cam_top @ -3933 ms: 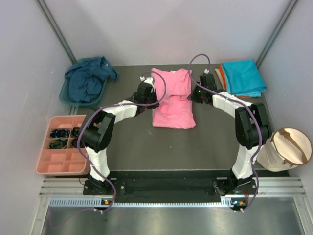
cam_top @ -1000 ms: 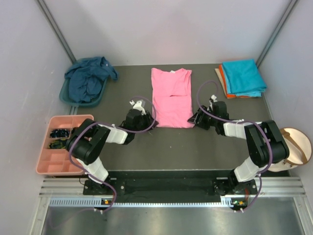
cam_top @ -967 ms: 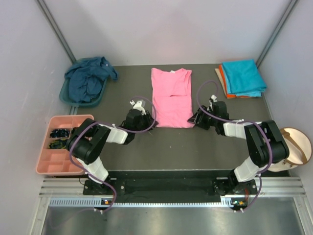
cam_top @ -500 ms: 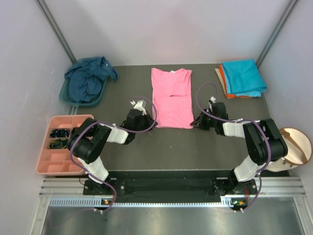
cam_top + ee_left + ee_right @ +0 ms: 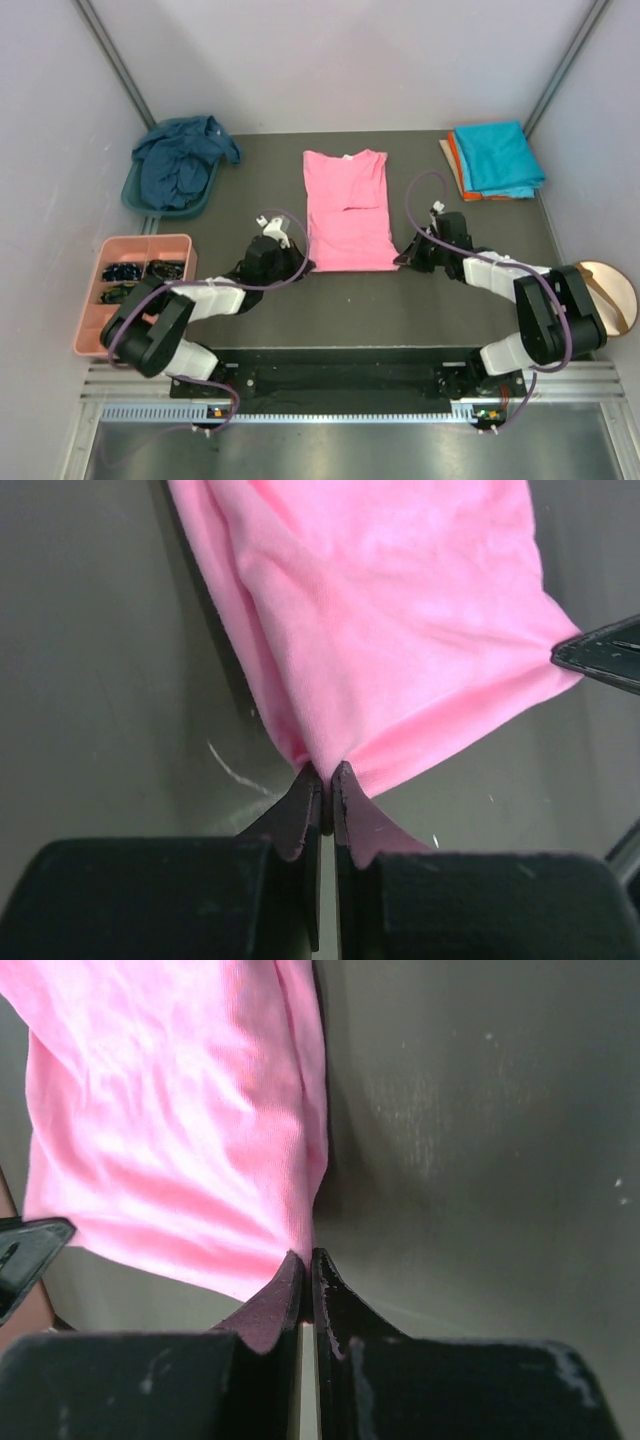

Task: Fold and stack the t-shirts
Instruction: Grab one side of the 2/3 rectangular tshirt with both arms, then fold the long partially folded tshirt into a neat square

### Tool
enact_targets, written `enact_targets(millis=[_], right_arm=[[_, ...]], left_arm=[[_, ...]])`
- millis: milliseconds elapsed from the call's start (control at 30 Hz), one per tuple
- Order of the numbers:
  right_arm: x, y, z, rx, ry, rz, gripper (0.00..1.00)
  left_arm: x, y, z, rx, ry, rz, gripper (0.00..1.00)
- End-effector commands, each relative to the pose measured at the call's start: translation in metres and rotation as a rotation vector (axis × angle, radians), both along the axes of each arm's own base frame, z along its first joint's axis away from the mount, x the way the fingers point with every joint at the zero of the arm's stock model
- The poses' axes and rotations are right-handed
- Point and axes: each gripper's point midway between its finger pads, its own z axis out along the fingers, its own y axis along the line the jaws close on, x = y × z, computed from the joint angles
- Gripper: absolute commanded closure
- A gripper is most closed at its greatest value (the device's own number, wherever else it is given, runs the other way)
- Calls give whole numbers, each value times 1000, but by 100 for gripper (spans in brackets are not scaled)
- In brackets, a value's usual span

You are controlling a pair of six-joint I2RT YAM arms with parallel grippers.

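Salmon-pink compartment tray (image 5: 92,335) left, teal basin (image 5: 165,211) behind it, tan tub (image 5: 606,300) right.

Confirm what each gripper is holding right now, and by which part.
Both hold the pink t-shirt at its near hem: the left gripper is shut on the left corner, the right gripper on the right corner.

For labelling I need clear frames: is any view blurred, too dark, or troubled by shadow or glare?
Top external: even light, sharp, pink t-shirt clear. Left wrist: left gripper very dark, cloth slightly soft. Right wrist: right gripper dark too, a shadow along the shirt's edge, pale sheen on the table.
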Motion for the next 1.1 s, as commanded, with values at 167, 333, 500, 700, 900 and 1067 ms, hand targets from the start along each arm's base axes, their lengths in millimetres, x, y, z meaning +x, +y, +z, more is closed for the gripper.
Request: enact_targets(millis=[167, 333, 500, 700, 900, 1067], right_arm=[[-50, -8, -5, -18, 83, 49, 100], [-78, -11, 8, -14, 103, 66, 100], [-96, -17, 43, -8, 55, 61, 100], [-75, -13, 79, 5, -46, 57, 100], [-23, -4, 104, 1, -155, 30, 100], [41, 10, 124, 8, -229, 12, 100]], left_arm=[[-55, 21, 11, 42, 49, 18, 100], [-94, 21, 6, 52, 144, -1, 100], [-120, 22, 16, 2, 173, -9, 100], [-106, 27, 47, 15, 111, 51, 100], [-55, 37, 80, 101, -58, 204, 100], [-10, 27, 100, 175, -174, 254, 100]])
